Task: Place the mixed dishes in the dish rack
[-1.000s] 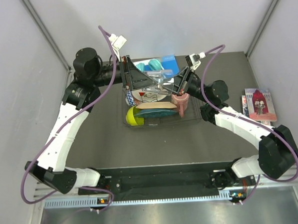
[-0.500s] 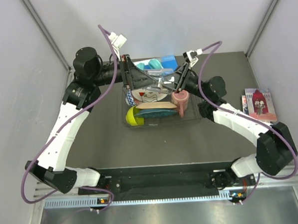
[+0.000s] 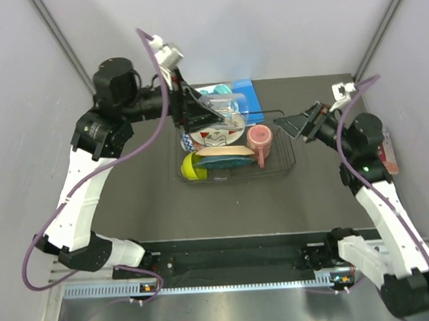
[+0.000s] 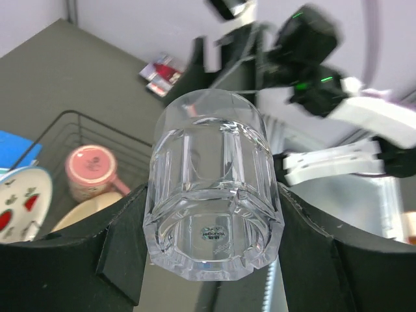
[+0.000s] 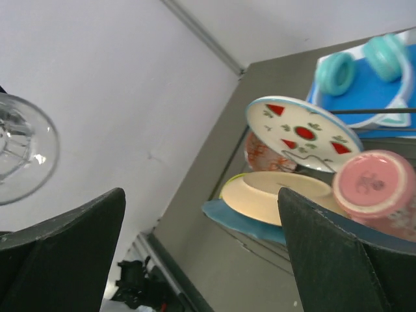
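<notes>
Step in hand, as I read it: the last dish, the clear glass [image 4: 211,188], is going into the dish rack [image 3: 287,164]. Everything else looks loaded: watermelon plate [image 3: 213,136], cream-orange plate [image 3: 225,151], teal plate [image 3: 225,162], lime-green bowl [image 3: 192,166], small patterned bowl [image 3: 187,139] and pink mug [image 3: 260,140] all sit inside the wires.

Next move, my guess: bring the glass down to a bare patch of rack, prob. right of the mug, w/o knocking the watermelon plate's rim, then let go. Risk: the glass is slick and off upright, so it could roll or tip on the wires.

L gripper [image 3: 206,114], centre-top of the overhead view above the rack's far side: fingers part-spread and clamped on the glass walls, base end toward the wrist cam. Glass is in the air and touches no dish.

R gripper [image 3: 297,124], right of the rack and apart from it: fingers spread wide, nothing between them.
</notes>
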Tool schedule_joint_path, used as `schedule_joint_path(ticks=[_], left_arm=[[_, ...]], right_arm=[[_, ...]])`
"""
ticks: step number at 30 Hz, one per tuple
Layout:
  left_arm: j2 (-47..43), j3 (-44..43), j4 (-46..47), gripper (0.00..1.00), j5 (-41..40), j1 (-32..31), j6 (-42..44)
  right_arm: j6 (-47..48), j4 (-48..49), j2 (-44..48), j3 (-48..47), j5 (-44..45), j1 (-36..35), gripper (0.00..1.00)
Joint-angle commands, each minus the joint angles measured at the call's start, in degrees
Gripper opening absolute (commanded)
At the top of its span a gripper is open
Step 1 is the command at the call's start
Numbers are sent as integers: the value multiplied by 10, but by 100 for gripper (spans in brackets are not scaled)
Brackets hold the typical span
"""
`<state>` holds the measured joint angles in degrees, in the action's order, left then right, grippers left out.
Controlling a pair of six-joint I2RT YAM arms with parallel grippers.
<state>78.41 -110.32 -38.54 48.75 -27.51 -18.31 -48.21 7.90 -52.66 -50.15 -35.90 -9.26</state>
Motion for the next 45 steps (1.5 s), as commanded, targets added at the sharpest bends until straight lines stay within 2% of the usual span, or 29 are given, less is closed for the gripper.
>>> schedule_joint_path(ticks=[1,2,4,5,6,8,13,17,25,31,37,45], left_arm=[[57,-38,-127,0,-175,-105,202],[70,-42,-129,0,-185,-121,221],[113,-67,-133,0,-199,-156,234],[129,-81,-134,0,-210,-166,244],[163,-95,-137,0,-212,-184,252],[193,-130,-134,0,-212,-193,263],[280,-164,-124,0,-212,-208,274],[324,-164,-93,0,-217,-213,274],[411,-175,-46,0,-215,-215,262],[455,-184,-48,0,-237,-216,274],[471,-183,-62,0,-326,-229,326],[440,-89,-33,0,-473,-287,429]], right_arm=[[116,-145,116,-17,125,13,100],[123,-163,148,-32,184,13,100],[149,-210,178,-46,241,13,100],[152,-228,207,-58,320,13,100],[149,-271,223,-64,373,13,100],[153,-292,276,-65,468,13,100],[177,-362,348,-67,578,13,100],[191,-389,375,-61,593,13,100],[199,-399,374,-45,583,12,100],[199,-406,376,-36,587,13,99],[196,-407,375,-28,588,10,100],[194,-407,372,-20,577,8,100]])
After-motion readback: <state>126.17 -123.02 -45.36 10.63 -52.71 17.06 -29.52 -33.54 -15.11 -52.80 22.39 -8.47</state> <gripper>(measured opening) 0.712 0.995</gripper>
